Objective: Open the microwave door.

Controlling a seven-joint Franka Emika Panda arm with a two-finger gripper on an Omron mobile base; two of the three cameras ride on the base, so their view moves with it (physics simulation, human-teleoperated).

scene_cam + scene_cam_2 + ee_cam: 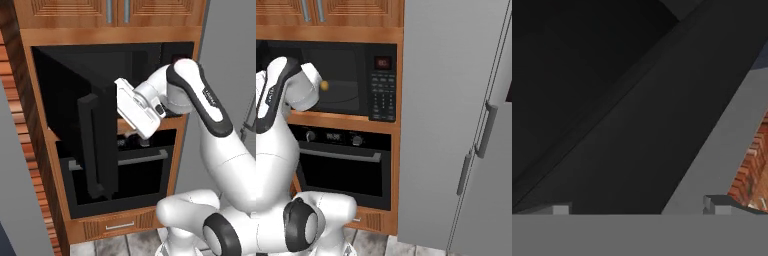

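Wood cabinet wall (35, 115), microwave door (95, 145) swung wide, gripper (117, 107) hidden behind it, grip unclear.

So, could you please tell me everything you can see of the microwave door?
The microwave door is a glossy black rectangular panel with a thick vertical edge and a long black vertical handle. It stands swung well open, hinged at the microwave's left side, its free edge jutting out over the oven. The gripper sits against its inner face; actual contact is unclear.

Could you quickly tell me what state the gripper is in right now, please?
Gripper: open, holding nothing; its two light grey fingertips stand wide apart, facing the swung-out glossy black microwave door.
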